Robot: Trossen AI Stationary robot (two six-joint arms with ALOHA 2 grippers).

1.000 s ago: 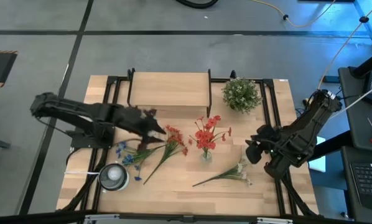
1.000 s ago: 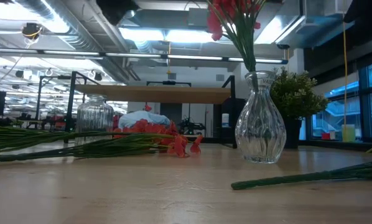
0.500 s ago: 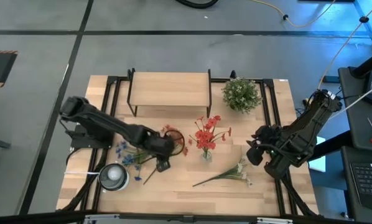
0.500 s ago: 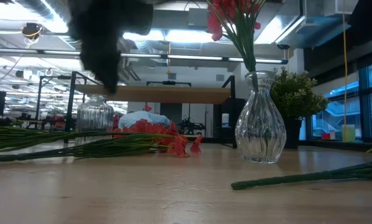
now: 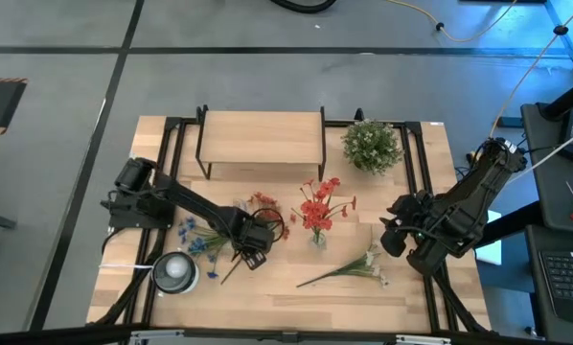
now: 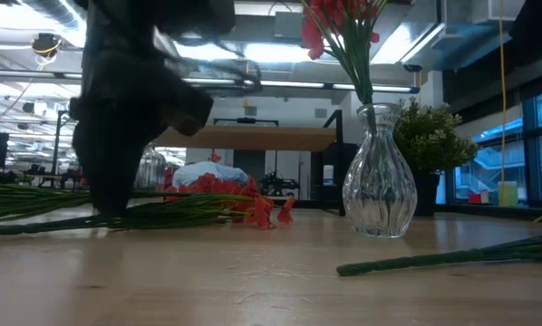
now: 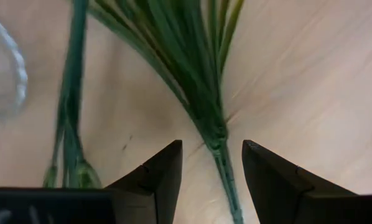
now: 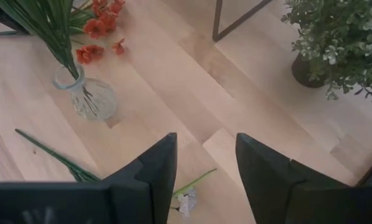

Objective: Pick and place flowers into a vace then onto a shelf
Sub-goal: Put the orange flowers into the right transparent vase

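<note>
A loose bunch of red-orange flowers (image 5: 265, 213) lies flat on the table, its green stem (image 7: 218, 142) pointing toward the near edge. My left gripper (image 5: 252, 252) (image 7: 211, 152) is low over that stem, open, with one finger on each side of it; whether either finger touches it does not show. Blue flowers (image 5: 194, 240) and white flowers (image 5: 352, 268) also lie flat. A clear glass vase (image 5: 316, 237) (image 6: 377, 195) stands upright, with red flowers in it. My right gripper (image 5: 394, 230) (image 8: 206, 143) waits open above the table's right side. The shelf (image 5: 261, 137) stands at the far edge.
A ribbed glass jar (image 5: 176, 273) stands near the shelf, close to the loose red-orange flowers. A bushy green potted plant (image 5: 371, 145) sits right of the shelf. Bare wood lies between the vase and the white flowers.
My left gripper has moved from above the red-orange blooms toward the near edge along their stem and has come down close to the table, ending astride the stem. The flowers and vase have stayed where they were.
</note>
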